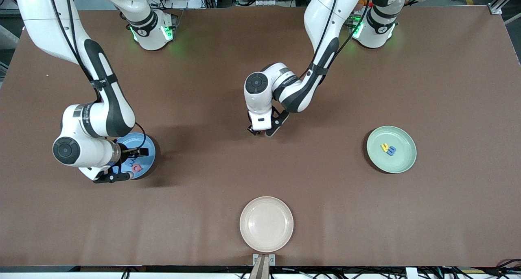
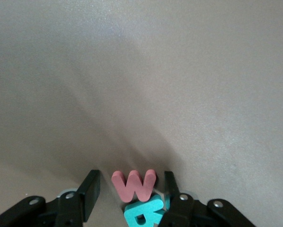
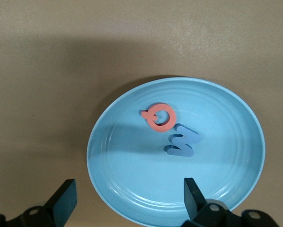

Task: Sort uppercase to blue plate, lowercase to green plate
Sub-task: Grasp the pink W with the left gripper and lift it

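My left gripper [image 1: 260, 131] is low over the middle of the table, open. In the left wrist view [image 2: 129, 191] its fingers stand on either side of a red m-like lowercase letter [image 2: 133, 184], which lies against a teal R [image 2: 144, 215]. My right gripper [image 1: 128, 164] hangs open and empty over the blue plate [image 1: 148, 148]. In the right wrist view [image 3: 129, 201] the blue plate [image 3: 132, 189] holds a red Q [image 3: 159, 117] and a blue M [image 3: 181, 143]. The green plate [image 1: 403, 161] holds a yellow h [image 1: 384, 147] and a blue lowercase letter [image 1: 391, 151]. The other letters are out of view.
A cream plate [image 1: 266, 224] stands near the table edge closest to the front camera, in the middle. The blue plate is at the right arm's end of the table, the green plate at the left arm's end.
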Tool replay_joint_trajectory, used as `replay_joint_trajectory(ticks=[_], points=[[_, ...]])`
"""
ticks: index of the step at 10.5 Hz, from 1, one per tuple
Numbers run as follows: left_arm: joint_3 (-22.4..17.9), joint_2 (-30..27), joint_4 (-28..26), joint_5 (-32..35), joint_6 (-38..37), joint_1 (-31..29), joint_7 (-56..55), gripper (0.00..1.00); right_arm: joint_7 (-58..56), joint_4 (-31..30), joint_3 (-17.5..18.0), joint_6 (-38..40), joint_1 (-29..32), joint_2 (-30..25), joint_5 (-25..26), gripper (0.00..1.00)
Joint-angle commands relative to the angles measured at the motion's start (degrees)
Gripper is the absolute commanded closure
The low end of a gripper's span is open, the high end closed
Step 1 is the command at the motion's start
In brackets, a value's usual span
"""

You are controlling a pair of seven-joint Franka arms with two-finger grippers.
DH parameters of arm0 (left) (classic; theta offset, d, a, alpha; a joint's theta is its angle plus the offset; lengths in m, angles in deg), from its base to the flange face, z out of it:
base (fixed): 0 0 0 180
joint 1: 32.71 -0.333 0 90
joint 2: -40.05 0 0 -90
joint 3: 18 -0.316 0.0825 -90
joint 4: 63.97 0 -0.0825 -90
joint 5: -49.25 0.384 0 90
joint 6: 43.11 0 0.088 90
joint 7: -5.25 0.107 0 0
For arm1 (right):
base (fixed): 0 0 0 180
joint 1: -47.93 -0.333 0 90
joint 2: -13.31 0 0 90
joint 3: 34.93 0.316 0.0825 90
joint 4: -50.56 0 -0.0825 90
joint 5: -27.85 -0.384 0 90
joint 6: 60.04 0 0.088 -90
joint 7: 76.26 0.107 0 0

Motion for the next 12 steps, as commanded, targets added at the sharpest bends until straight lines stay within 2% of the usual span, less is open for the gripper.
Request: replay_joint_trajectory(ticks=[1,3,4,6,9,12], points=[[0.0,-0.2,-0.9,1.2,-0.5,-0.5,0.7,0.64,-0.5,0.0,0.4,-0.1,-0.1,0.1,0.3,0.00],[0.0,-0.3,-0.9,1.2,-0.5,-0.7,0.6,0.93,-0.5,0.0,0.4,-0.1,-0.2,0.0,0.3,0.00],[0.0,-0.3,-0.9,1.2,-0.5,-0.7,0.6,1.00,-0.5,0.0,0.4,-0.1,-0.2,0.0,0.3,0.00],[-0.1,-1.2,-0.4,1.2,-1.8,-1.3,1.9,1.00,-0.5,0.0,0.4,-0.1,-0.4,0.0,0.3,0.00],[-0.4,-7.4,-0.2,1.2,-8.9,-4.2,9.2,1.00,0.3,0.0,0.4,0.2,-1.2,0.0,0.3,0.00],[0.0,-13.5,-0.5,0.3,-16.0,-10.9,25.6,1.00,6.0,0.0,0.5,1.5,-5.0,-0.7,0.3,0.00]])
